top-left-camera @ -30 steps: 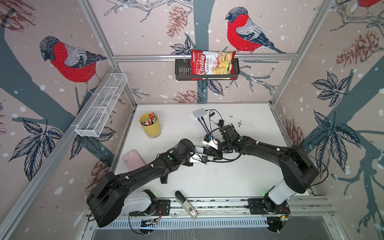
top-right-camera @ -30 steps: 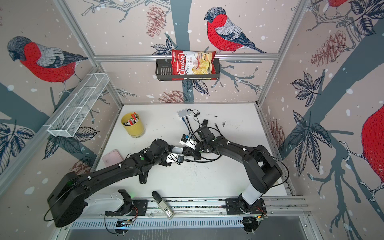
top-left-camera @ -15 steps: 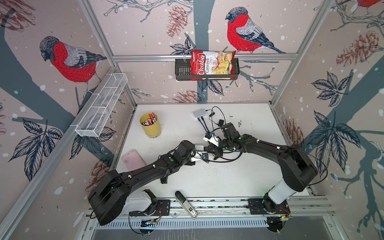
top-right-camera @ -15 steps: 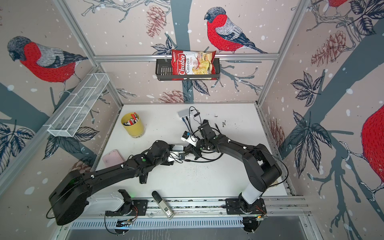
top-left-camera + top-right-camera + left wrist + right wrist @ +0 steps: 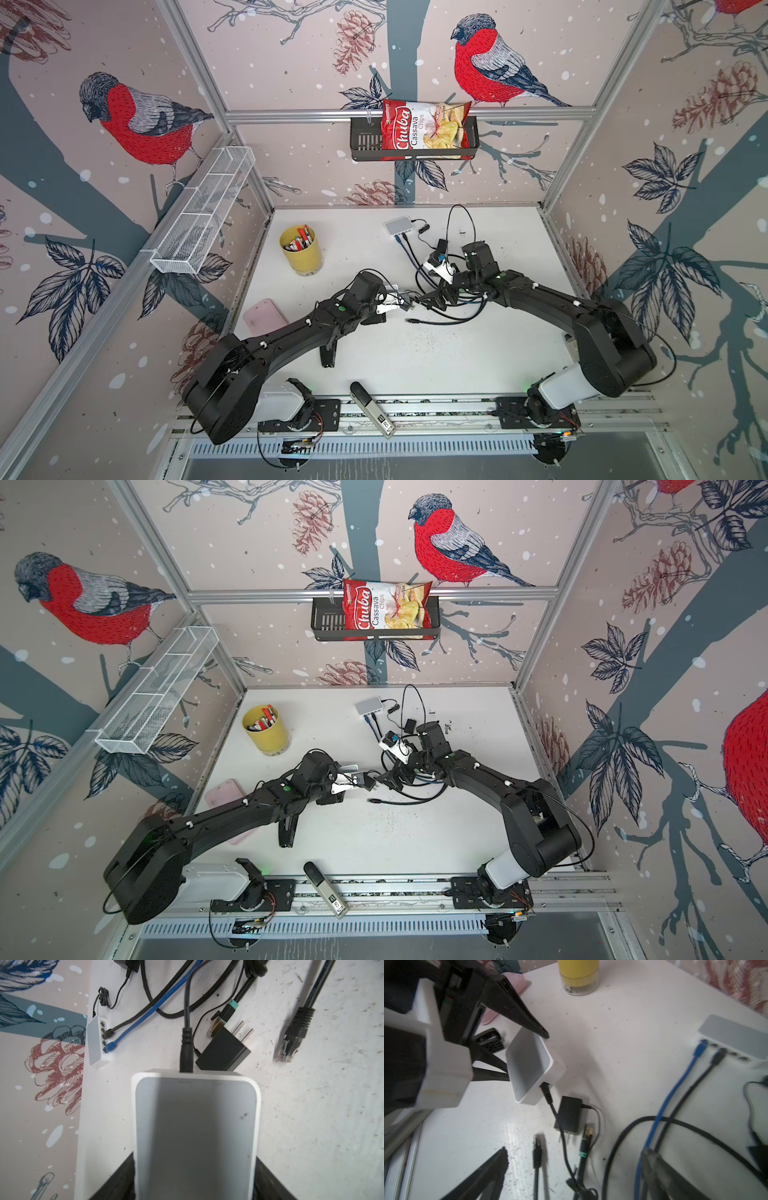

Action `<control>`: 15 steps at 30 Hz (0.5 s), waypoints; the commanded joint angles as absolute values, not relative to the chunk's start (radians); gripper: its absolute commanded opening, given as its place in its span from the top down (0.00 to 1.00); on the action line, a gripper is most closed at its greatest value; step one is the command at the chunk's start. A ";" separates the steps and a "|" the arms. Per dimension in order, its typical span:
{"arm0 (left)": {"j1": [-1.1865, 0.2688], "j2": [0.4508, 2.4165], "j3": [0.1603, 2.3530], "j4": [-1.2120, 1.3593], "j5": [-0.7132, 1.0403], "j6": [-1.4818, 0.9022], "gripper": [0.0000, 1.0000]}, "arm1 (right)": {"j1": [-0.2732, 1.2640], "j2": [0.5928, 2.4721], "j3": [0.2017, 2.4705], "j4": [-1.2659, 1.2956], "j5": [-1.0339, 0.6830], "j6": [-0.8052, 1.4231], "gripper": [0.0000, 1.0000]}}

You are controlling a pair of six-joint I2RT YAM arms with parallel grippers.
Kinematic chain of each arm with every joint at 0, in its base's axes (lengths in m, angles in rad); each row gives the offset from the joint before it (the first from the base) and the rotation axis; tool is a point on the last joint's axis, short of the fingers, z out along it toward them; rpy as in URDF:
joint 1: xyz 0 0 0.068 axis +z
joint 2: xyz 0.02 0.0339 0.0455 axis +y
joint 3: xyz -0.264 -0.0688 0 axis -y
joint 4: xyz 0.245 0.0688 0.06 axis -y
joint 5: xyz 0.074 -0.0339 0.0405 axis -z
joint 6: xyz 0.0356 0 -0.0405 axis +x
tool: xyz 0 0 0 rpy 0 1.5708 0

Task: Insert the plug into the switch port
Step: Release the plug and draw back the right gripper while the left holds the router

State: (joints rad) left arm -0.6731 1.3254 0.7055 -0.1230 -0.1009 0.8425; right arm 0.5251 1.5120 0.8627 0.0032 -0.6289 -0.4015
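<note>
Walls (image 5: 124, 124) papered with bullfinches and pinecones, set in an aluminium frame, enclose a white desk (image 5: 415, 365) that is scuffed and crumb-speckled. A wire basket (image 5: 203, 212) hangs on the left wall. A black rack (image 5: 365, 143) on the back wall carries a Chuba chips bag (image 5: 424, 126). A pink case (image 5: 266, 318) lies by the desk's left edge, half under the left arm, and a yellow marker cup (image 5: 301, 253) stands towards the back left corner.

Mid-desk, the left gripper (image 5: 527, 1056) has its jaws clamped on a tilted white switch (image 5: 195, 1126), with the black plug (image 5: 186, 1051) seated in its end face. Just beside it, the right gripper (image 5: 575, 1153) has its jaws spread wide and empty above tangled cables. A second switch (image 5: 398, 225) sits near the back edge.

How deep the plug sits cannot be told. The held switch hides the left jaws' tips in the left wrist view.
</note>
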 commanded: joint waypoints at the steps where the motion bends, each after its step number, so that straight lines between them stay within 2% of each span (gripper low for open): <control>1: -0.650 1.361 0.744 -0.148 -0.103 0.735 0.36 | 0.507 1.478 0.829 0.142 -0.534 -0.299 0.01; 6: -0.615 1.432 0.818 -0.176 -0.093 0.631 0.35 | 0.498 1.446 0.783 0.267 -0.337 -0.167 0.01; 10: -0.581 1.475 0.872 -0.191 -0.041 0.544 0.35 | 0.491 1.426 0.742 0.351 -0.257 -0.081 0.01; 15: -0.550 1.573 0.979 -0.265 -0.007 0.410 0.34 | 0.461 1.418 0.721 0.390 -0.348 -0.041 0.01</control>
State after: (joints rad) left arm -0.5625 1.5341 0.9325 -0.2138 -0.0490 0.5285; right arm 0.4763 1.4269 0.7319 0.3054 -0.3195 -0.1013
